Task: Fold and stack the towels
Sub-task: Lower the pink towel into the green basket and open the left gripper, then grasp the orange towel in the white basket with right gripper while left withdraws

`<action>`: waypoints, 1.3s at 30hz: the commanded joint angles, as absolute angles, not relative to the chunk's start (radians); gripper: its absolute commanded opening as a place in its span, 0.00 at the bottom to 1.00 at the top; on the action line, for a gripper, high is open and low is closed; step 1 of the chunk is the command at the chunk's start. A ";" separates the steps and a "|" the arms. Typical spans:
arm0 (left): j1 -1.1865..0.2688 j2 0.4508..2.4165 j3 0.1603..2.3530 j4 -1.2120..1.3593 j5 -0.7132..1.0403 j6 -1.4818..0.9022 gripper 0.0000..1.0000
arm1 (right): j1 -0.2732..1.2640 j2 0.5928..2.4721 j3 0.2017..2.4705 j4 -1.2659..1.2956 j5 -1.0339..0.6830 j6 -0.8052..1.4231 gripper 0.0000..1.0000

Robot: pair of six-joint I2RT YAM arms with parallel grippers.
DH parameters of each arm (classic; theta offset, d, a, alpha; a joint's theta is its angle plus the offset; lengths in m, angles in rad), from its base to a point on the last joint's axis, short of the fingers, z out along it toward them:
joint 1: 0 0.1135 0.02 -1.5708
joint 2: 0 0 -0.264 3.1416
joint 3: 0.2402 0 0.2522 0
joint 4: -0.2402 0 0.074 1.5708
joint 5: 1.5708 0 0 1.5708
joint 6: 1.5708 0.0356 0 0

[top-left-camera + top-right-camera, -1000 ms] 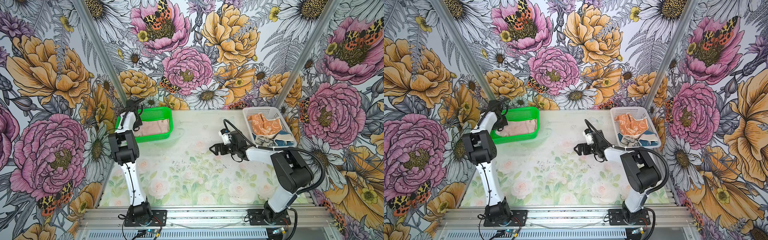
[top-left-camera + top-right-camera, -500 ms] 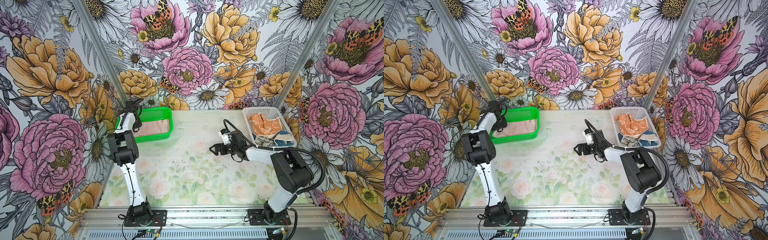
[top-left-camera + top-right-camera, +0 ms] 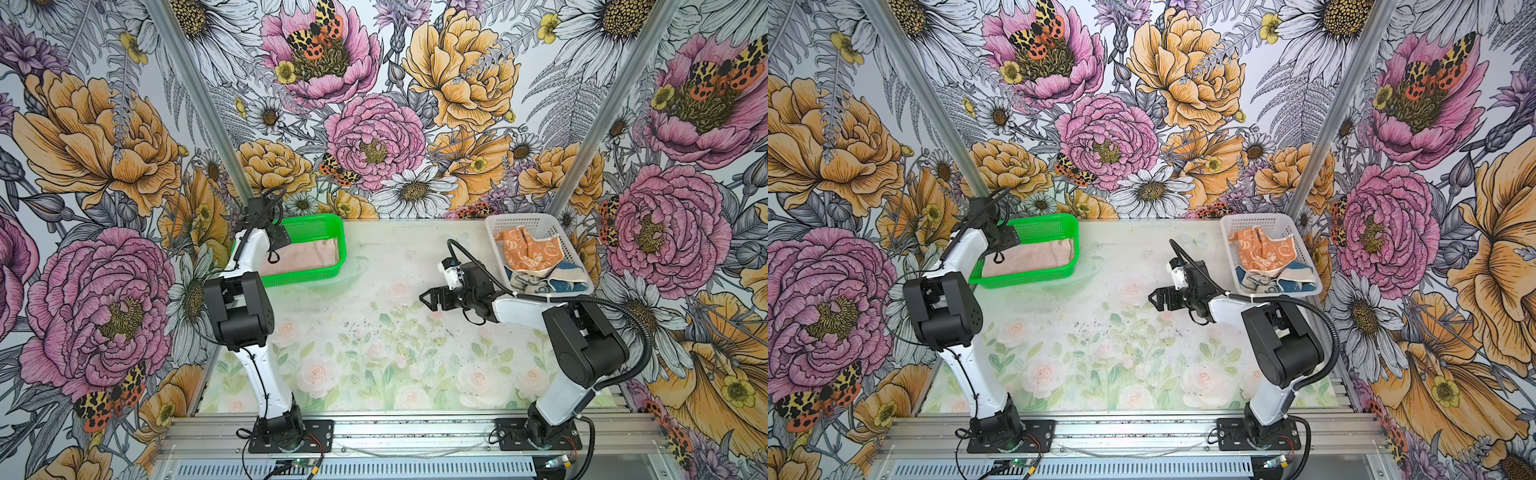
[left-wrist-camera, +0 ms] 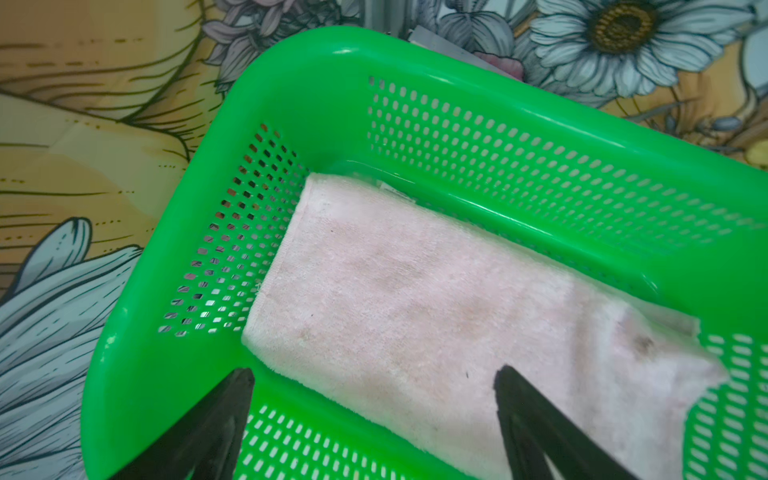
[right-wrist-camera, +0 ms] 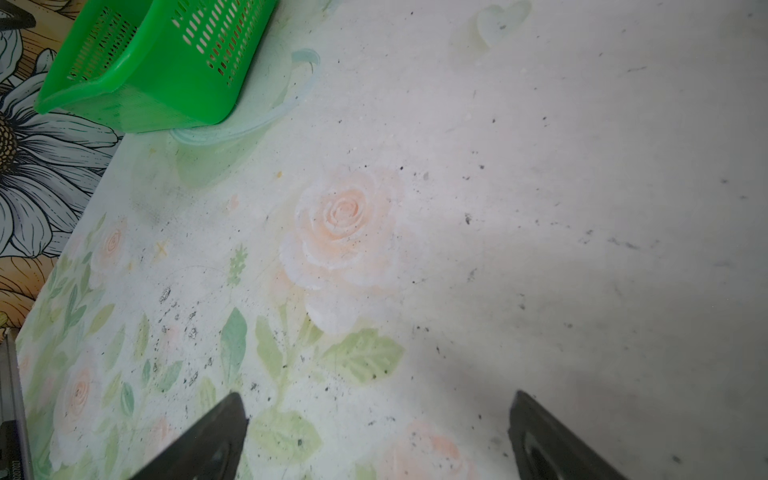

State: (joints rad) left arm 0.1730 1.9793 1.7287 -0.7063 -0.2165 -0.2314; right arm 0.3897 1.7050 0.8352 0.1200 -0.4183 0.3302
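A folded pale pink towel [image 4: 436, 299] lies flat in the green basket [image 4: 498, 112] at the back left in both top views [image 3: 309, 257] [image 3: 1038, 259]. My left gripper [image 4: 374, 371] hangs open just above the towel's near edge at the basket's left end [image 3: 275, 247], holding nothing. The orange towel with white rabbits [image 3: 528, 249] lies crumpled on the blue and cream towel [image 3: 565, 283] in the white basket [image 3: 523, 217] at the back right. My right gripper [image 3: 430, 297] [image 5: 379, 398] is open and empty over the bare table, left of the white basket.
The table [image 3: 374, 353] has a faded rose print with dark specks. Flowered walls close in the back and both sides. The green basket [image 5: 137, 95] shows from outside in the right wrist view. Both arm bases stand on the front rail.
The left gripper has opened over the pink towel and let it go; the towel rests in the green basket. The right arm has not moved.
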 commanded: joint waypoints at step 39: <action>-0.461 1.246 1.105 -0.255 0.555 0.166 0.99 | -0.177 1.598 1.314 -0.523 0.041 0.347 0.95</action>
State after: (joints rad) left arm -0.4709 1.2621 1.1160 -0.2863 0.5129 0.1577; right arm -0.1650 1.5494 1.2697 -0.4683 0.0589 0.3714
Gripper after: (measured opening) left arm 0.987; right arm 0.952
